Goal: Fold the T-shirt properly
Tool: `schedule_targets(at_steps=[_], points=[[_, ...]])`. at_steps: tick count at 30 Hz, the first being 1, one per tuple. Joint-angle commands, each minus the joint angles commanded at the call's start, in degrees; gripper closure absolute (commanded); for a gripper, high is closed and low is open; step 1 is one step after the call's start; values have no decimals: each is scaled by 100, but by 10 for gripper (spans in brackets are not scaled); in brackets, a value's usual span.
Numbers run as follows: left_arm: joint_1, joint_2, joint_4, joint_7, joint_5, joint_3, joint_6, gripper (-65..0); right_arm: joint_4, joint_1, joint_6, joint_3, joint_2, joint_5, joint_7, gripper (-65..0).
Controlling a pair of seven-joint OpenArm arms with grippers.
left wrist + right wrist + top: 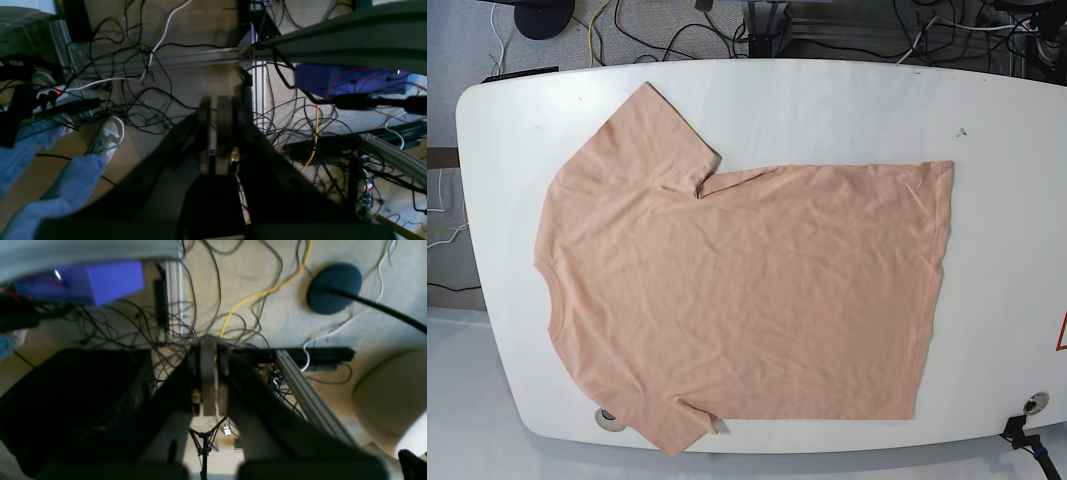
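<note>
T-shirt (pixel 757 290) work sits apart from both our grippers, which show only in the wrist views. Our left gripper (pixel 218 110) has its jaws pressed together with nothing between them, pointing down at a carpeted floor (pixel 200 80) strewn with black cables (pixel 140 106); a person's jeans leg and white sneaker (pixel 108 136) show at the lower left of that view, and a purple box (pixel 333 80) lies under an aluminium frame rail (pixel 200 58). Our right gripper (pixel 208 350) is likewise clenched on nothing, above tangled cables, a yellow cable (pixel 260 293), another view of the purple box and a round dark stand base (pixel 333 288). In the base view, we see neither arm. The peach shirt lies flat and unfolded on the white table (pixel 827 100), collar toward the left edge, hem toward the right, one sleeve pointing to the far side, the other reaching the near rim.
</note>
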Motion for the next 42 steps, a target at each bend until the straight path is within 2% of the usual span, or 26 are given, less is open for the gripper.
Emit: schedule_targets(at_steps=[4,7,13,15,19,22,24,29,31,33,37,42], points=[[-176,0,0,-9,9,0,0,-22,53,97,0,0,0,35,18,-4],[-316,0,0,-9,18,0,0,-22,105,185,0,0,35,413,62,-3],[-571,0,167,-35,18,-44,-9,-22,132,229,0,9,281,923,651,-3],[-580,0,237,-264,0,-132,-229,-22,132,229,0,9,334,985,949,-3],[-598,97,237,-932,-9,-607,-941,-22,132,229,0,26,334,967,1697,-3],[-703,308,237,-1336,-9,-967,-1204,-22,132,229,0,26,475,976,2189,-3],[-703,422,237,-1547,-9,-1196,-1468,-22,132,202,0,26,519,976,2462,-3],[-703,686,273,-1635,-53,-1714,-2145,-22,141,18,0,35,519,985,3244,-3],[-703,686,273,-1635,-387,-1820,-2374,-22,141,-26,0,35,519,985,3666,-3],[-774,686,273,-1635,-730,-2066,-2470,-22,141,-26,0,35,519,985,4053,-3],[-1055,695,273,-1635,-1169,-2453,-2470,-24,141,176,-9,35,519,985,4352,-3],[-1336,686,273,-1635,-1275,-2602,-2470,-26,132,369,-9,18,510,985,4519,-3]])
